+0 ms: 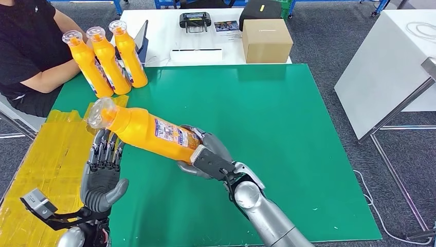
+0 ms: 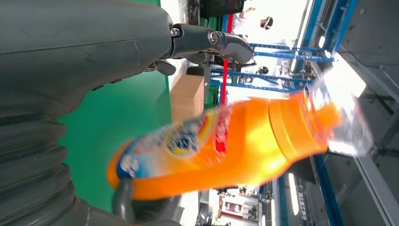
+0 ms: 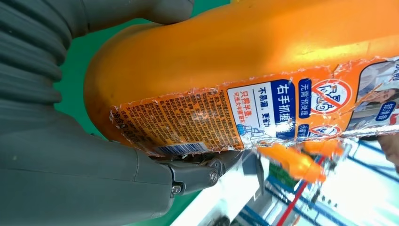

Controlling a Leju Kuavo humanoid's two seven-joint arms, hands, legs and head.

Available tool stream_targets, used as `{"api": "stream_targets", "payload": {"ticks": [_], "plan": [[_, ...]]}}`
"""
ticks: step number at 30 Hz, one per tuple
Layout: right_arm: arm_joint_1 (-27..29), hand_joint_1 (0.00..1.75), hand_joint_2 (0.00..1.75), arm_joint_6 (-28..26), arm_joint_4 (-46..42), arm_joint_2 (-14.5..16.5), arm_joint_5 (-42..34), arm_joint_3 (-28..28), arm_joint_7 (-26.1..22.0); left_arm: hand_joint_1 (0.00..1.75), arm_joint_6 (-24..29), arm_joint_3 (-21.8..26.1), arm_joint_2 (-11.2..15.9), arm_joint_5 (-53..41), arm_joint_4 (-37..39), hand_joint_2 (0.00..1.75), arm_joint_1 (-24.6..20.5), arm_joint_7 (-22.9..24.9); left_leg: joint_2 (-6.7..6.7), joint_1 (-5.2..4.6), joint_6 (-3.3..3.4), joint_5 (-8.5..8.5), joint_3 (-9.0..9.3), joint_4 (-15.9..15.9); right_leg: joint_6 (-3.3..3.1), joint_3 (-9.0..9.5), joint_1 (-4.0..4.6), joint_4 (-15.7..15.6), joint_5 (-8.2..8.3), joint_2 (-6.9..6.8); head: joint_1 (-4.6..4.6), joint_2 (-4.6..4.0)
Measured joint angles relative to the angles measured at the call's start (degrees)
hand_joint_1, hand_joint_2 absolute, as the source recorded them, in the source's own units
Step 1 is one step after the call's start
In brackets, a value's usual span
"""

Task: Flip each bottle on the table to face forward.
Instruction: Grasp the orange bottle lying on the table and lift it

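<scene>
- Right robot hand (image 1: 205,154) grips the held bottle (image 1: 149,131) around its base end, lifted clear of the green bench (image 1: 267,128).
- Bottle's long axis slants from that hand up toward the clear cap (image 1: 99,112), label showing on top.
- Left robot hand (image 1: 105,167) sits just under the cap end, fingers apart, holding nothing; it is the nearer hand to the neck.
- Beyond the held bottle, three standing bottles (image 1: 110,59) lean by a person's arm (image 1: 49,77).

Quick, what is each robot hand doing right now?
Left hand: open, fingers stretched up under the neck of the orange bottle, holding nothing.
Right hand: holding the orange bottle by its base.
</scene>
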Motion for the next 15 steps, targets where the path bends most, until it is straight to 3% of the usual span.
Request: {"api": "stream_targets", "payload": {"ticks": [15], "plan": [[-0.9, 1.75, 1.75, -1.22, 11.57, 4.9, 1.57, 6.98, 0.28, 0.0, 1.25, -1.99, 0.07, 0.84, 0.8, 1.75, -1.82, 0.99, 0.06, 0.01, 0.0, 0.0, -0.06, 0.0, 0.0, -0.12, 0.02, 0.01, 0.0, 0.02, -0.01, 0.0]]}}
